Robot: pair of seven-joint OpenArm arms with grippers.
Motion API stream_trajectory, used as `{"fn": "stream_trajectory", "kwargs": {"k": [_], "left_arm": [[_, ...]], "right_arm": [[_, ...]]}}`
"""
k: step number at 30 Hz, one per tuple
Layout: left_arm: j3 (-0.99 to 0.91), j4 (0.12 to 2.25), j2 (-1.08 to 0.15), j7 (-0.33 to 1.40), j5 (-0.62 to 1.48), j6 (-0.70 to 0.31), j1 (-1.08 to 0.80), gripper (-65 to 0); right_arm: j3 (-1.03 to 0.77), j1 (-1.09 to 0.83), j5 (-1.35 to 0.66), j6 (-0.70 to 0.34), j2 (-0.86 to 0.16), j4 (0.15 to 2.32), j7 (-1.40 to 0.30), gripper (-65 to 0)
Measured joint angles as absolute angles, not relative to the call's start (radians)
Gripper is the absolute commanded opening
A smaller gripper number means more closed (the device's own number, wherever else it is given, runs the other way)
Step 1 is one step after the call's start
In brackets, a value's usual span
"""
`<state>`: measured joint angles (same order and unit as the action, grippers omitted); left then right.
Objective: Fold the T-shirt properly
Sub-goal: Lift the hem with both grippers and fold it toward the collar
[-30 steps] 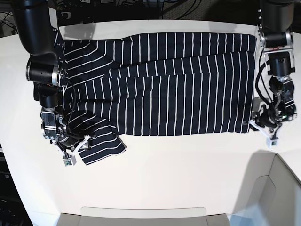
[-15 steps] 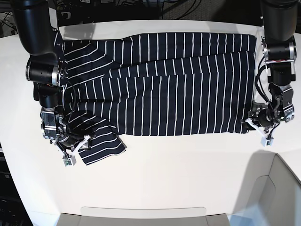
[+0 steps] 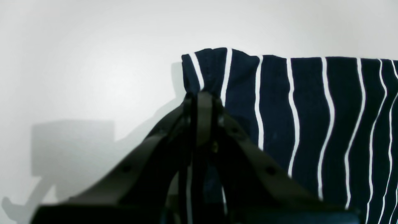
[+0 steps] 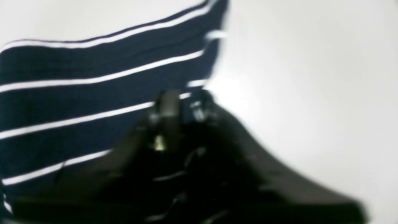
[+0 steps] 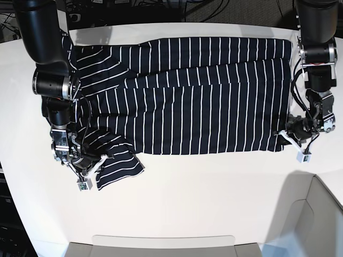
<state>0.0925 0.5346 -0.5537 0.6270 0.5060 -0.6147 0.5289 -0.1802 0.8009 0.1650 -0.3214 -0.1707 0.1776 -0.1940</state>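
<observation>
I have the dark navy, white-striped soft cloth T-shirt (image 5: 182,96) spread across the far half of the white bench (image 5: 177,203), hem toward the right edge, sleeves toward the left, with its far portion apparently folded over the middle.

My left gripper (image 3: 202,96) is pinched closed on the near hem corner beside the right edge; in the left wrist view the cloth puckers into a small gathered peak right above the fingertips. My right gripper (image 5: 91,167) sits at the near sleeve by the left edge. The right wrist view is blurred, but the jaws look closed on the striped sleeve edge.

My worry is the bite on both sides. The left pinch appears to hold only the hem edge a little in from the corner, so a quick lift could let the thin knit slide out. If one arm leads the other, the limp fabric would likely skew and the fold line would go crooked. The sleeve lies crumpled, with its stripes slanting, so it may bunch under the body panel rather than lie flat.
</observation>
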Motion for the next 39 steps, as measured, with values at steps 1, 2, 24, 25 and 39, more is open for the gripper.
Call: {"fn": "stream_trajectory", "kwargs": {"k": [1, 2, 24, 25, 39], "left_arm": [[0.093, 0.535, -0.554, 0.63, 0.506, -0.615, 0.53, -65.0], [0.093, 0.535, -0.554, 0.631, 0.506, -0.615, 0.532, -65.0], [-0.151, 1.071, -0.542, 0.957, 0.468, -0.607, 0.314, -65.0], [-0.151, 1.09, -0.538, 0.961, 0.47, -0.609, 0.302, -65.0], [-0.283, 1.36, -0.531, 1.081, 0.472, -0.615, 0.159, -65.0]], "right_arm": [[-0.184, 0.804, 0.165, -0.321, -0.167, 0.178, -0.194, -65.0], [-0.182, 0.806, 0.166, -0.321, -0.162, 0.181, -0.195, -65.0], [-0.185, 0.662, 0.174, -0.336, -0.154, 0.683, -0.408, -65.0], [-0.185, 0.64, 0.174, -0.336, -0.154, 0.745, -0.428, -65.0], [-0.186, 0.38, 0.163, -0.434, -0.137, 1.306, -0.67, -65.0]]}}
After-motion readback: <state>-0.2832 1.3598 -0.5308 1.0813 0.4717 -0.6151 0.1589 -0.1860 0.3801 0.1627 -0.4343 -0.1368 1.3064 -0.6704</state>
